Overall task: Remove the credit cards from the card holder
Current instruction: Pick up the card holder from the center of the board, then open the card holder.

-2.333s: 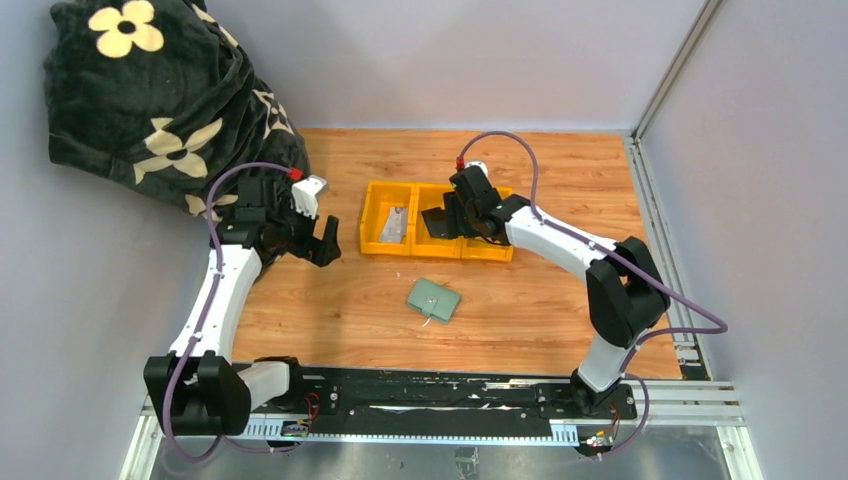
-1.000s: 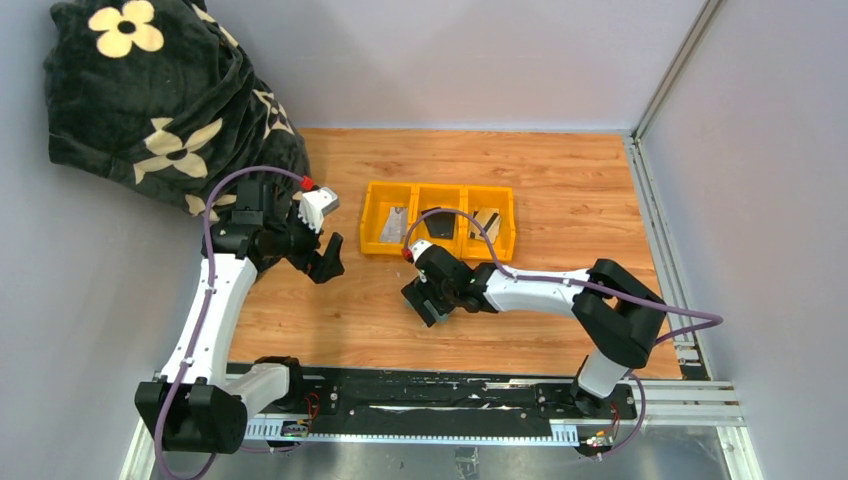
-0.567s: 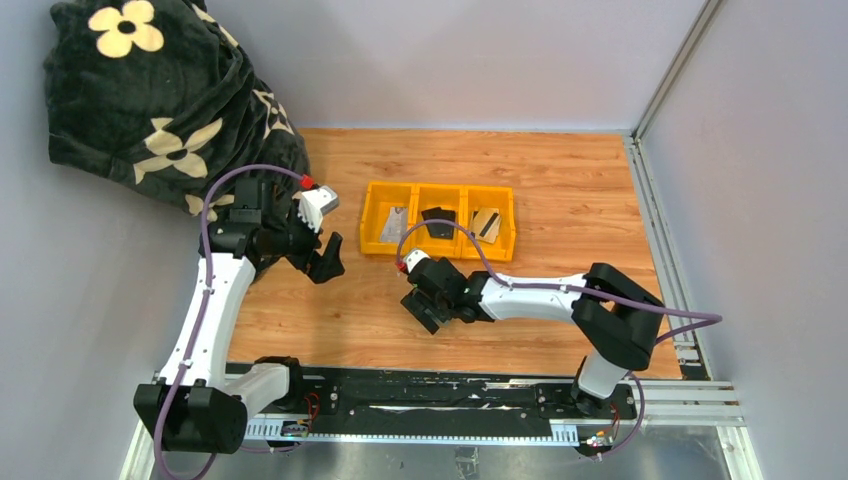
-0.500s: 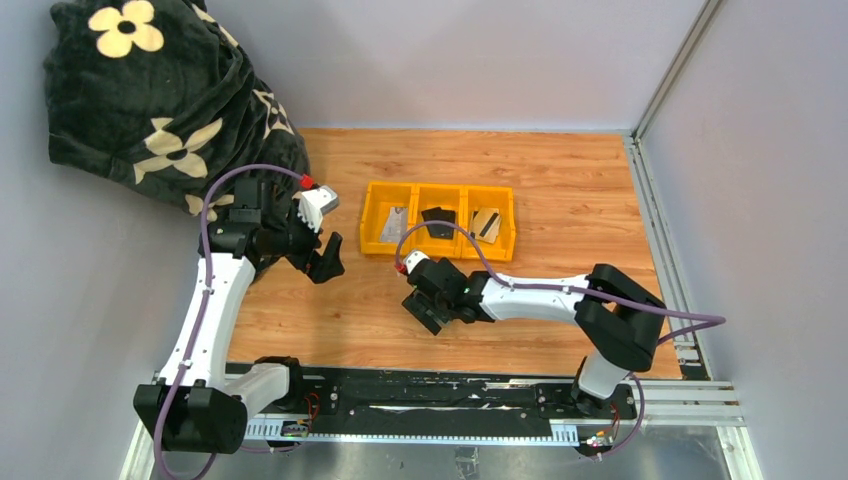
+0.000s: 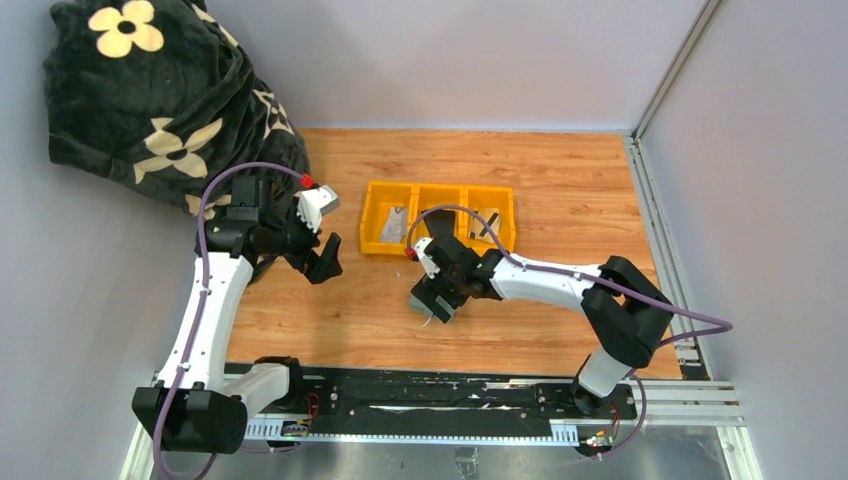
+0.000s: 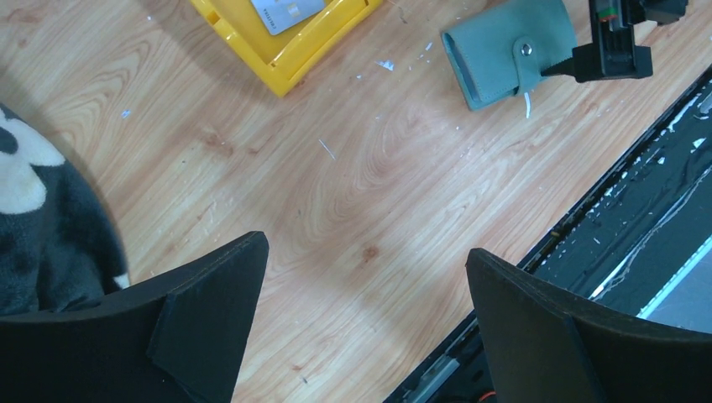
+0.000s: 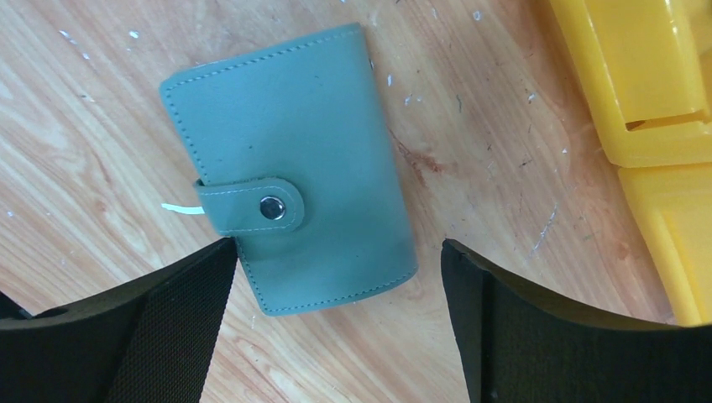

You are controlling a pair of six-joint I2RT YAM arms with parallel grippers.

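The sage green card holder (image 7: 290, 168) lies shut on the wood table, its strap snapped by a small metal clasp (image 7: 270, 207). My right gripper (image 7: 336, 277) is open just above it, the holder's near end between the jaws, the left fingertip (image 7: 201, 277) at the strap edge. From above, the right gripper (image 5: 438, 297) covers most of the holder (image 5: 421, 304). A grey credit card (image 5: 394, 224) and a tan one (image 5: 487, 222) lie in the yellow tray. My left gripper (image 6: 365, 277) is open and empty over bare wood, left of the holder (image 6: 508, 52).
The yellow three-compartment tray (image 5: 375, 245) stands behind the holder, and its corner shows in the right wrist view (image 7: 638, 84). A black flowered cloth bundle (image 5: 150, 100) fills the back left. The black base rail (image 5: 430, 400) runs along the near edge.
My right arm came from the yellow tray down to the card holder, then shifted slightly right and back. The left arm has risen and shifted a little. The holder stays in place.
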